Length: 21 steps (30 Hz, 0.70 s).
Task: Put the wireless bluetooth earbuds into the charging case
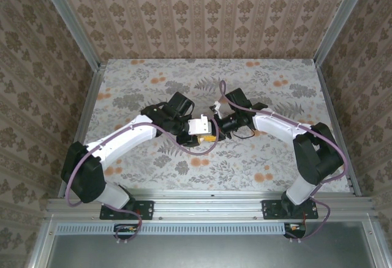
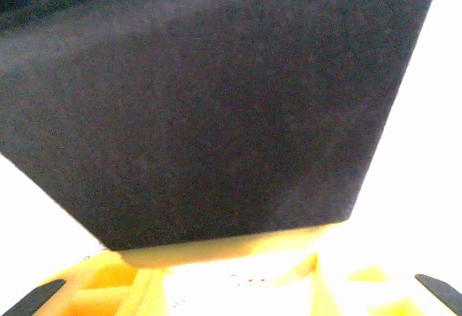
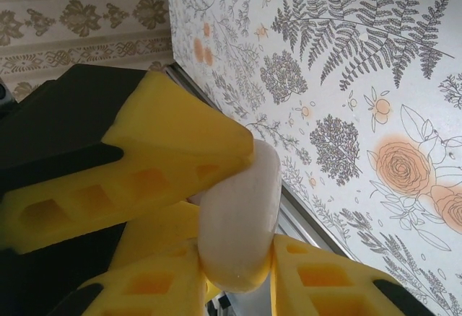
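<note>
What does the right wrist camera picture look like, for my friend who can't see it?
A small pale pink-white charging case is pinched between the two yellow fingers of the right end effector. A bigger yellow finger leans on the case's top, and behind lies a tablecloth printed with ferns and orange roses.

You face a tabletop (image 1: pixel 269 75) covered in a pale print of grey ferns and orange flowers. Beige damask-papered walls (image 1: pixel 208 11) close it in on three sides, with aluminium posts (image 1: pixel 68 20) at the corners. The light is soft and even.
</note>
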Each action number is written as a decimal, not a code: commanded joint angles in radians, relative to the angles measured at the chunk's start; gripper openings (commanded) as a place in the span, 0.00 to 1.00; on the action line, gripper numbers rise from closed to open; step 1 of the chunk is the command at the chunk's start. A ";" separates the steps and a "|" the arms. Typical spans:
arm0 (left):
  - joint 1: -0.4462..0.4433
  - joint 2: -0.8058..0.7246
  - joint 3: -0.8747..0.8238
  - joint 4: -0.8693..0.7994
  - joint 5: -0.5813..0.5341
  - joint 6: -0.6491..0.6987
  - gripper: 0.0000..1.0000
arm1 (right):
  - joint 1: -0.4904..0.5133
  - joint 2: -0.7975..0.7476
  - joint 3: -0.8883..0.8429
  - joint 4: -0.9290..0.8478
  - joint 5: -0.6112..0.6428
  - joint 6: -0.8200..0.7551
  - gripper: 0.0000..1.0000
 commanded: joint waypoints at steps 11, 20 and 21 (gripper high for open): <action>-0.012 -0.067 -0.011 0.069 -0.010 -0.027 0.69 | 0.002 -0.023 0.004 0.044 0.037 -0.020 0.16; 0.072 -0.183 -0.129 0.262 0.177 -0.146 0.77 | -0.065 -0.168 -0.144 0.234 0.119 -0.089 0.16; 0.083 -0.197 -0.142 0.279 0.198 -0.160 0.77 | -0.070 -0.187 -0.161 0.258 0.124 -0.108 0.16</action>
